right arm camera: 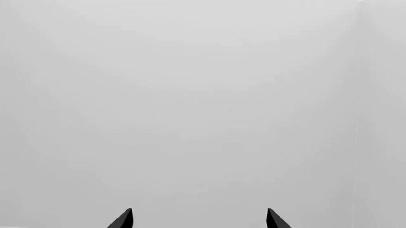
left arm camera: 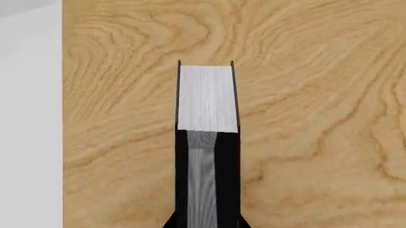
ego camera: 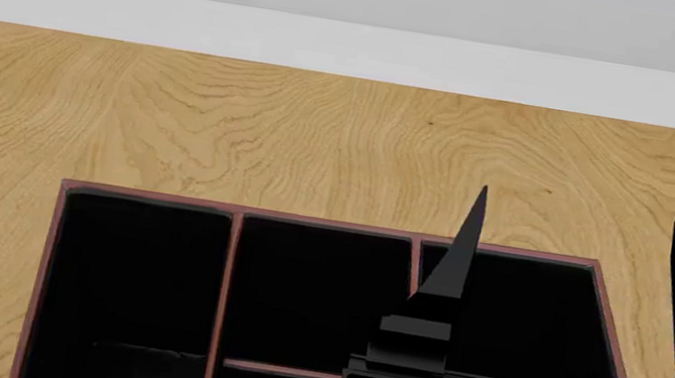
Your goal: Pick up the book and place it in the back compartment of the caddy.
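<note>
The book point(left arm camera: 208, 102) shows only in the left wrist view: a black hardcover seen edge-on, its white page block between two thin black covers, held above the light wood tabletop point(left arm camera: 317, 118). The left hand point(left arm camera: 208, 190) is clenched on it, its dark fingers point(left arm camera: 227, 180) pressed against the covers on both sides, the grey shaded part of the pages running down between them. A pale strip beyond the tabletop's edge lies well apart from the book. Whether the book touches the wood cannot be told from this angle.

In the head view the caddy point(ego camera: 148, 198) sits on the tabletop, its red-brown rim framing black sections split by thin dividers. The back compartment point(ego camera: 314, 296) is the larger part of the caddy's middle column, bounded by a thin cross divider, and nothing shows inside it. Neither the book nor the left hand appears in this view.

The right hand point(ego camera: 581, 220) hangs over the caddy's right-hand section, released, its two pointed black fingers point(ego camera: 459, 257) standing wide apart with nothing between them. The right wrist view shows only those two tips against plain grey.
</note>
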Motion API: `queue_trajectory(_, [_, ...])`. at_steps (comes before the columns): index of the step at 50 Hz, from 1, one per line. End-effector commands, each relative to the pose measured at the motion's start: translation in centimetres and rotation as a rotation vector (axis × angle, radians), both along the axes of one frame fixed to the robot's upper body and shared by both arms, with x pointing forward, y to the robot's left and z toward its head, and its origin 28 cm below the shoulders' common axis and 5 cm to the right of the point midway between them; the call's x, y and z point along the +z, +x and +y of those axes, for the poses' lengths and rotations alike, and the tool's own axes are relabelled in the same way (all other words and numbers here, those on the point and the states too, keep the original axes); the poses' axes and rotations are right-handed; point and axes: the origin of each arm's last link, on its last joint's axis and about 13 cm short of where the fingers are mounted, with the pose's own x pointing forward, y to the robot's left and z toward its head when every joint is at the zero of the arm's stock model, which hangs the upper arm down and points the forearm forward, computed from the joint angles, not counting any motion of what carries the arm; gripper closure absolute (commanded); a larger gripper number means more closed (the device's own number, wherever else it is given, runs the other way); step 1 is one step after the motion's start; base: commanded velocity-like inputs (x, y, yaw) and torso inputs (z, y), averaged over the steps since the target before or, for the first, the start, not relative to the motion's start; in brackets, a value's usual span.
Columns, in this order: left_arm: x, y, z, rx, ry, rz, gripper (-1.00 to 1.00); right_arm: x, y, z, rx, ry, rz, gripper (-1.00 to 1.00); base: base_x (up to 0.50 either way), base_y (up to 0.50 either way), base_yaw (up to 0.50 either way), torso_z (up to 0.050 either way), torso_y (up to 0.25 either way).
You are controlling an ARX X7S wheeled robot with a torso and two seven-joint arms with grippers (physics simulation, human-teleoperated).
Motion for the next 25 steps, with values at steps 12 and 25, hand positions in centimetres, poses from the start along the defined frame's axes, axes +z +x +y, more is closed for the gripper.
queue_trajectory(12, [7.8, -0.3, -0.5, -0.036, 0.218, -0.134, 1.00, 0.0, 0.0, 0.0, 0.002, 0.001, 0.001, -1.00, 0.00, 0.00, 0.00, 0.000, 0.000])
queue_trajectory(25, [10.7, -0.5, -1.7, -0.165, 0.309, -0.203, 1.00, 0.0, -0.1, -0.1, -0.004, 0.001, -0.002, -1.00, 0.00, 0.00, 0.00, 0.000, 0.001])
